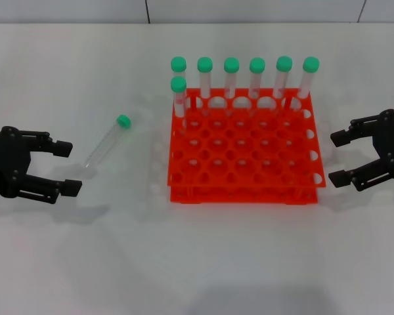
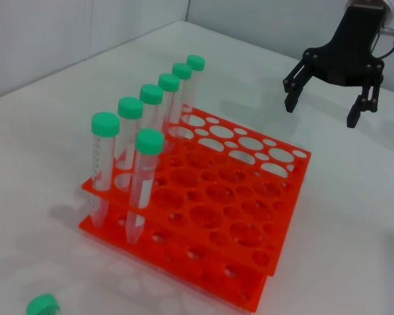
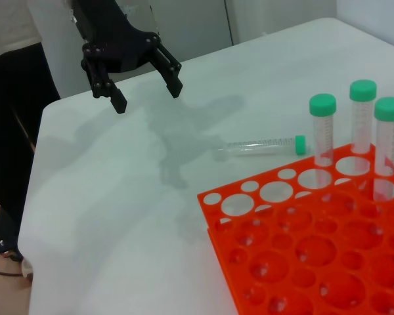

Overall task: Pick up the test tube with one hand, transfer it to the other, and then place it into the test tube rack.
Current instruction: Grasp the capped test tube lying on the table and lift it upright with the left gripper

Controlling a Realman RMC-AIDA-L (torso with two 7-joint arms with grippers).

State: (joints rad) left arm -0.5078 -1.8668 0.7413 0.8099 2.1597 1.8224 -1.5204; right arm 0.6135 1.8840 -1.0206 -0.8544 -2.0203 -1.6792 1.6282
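A clear test tube (image 1: 107, 142) with a green cap lies on the white table, left of the orange-red test tube rack (image 1: 241, 191). My left gripper (image 1: 68, 168) is open and empty, just left of the lying tube and apart from it. My right gripper (image 1: 337, 158) is open and empty, just right of the rack. The right wrist view shows the lying tube (image 3: 259, 146), the rack (image 3: 217, 233) and my left gripper (image 3: 148, 97) beyond. The left wrist view shows the rack (image 2: 285, 210), the tube's cap (image 2: 41, 305) and my right gripper (image 2: 322, 113).
Several identical green-capped tubes (image 1: 231, 75) stand upright along the rack's back row, with one more in the second row at the left end (image 1: 178, 98). They also show in the left wrist view (image 2: 148, 164) and the right wrist view (image 3: 323, 128).
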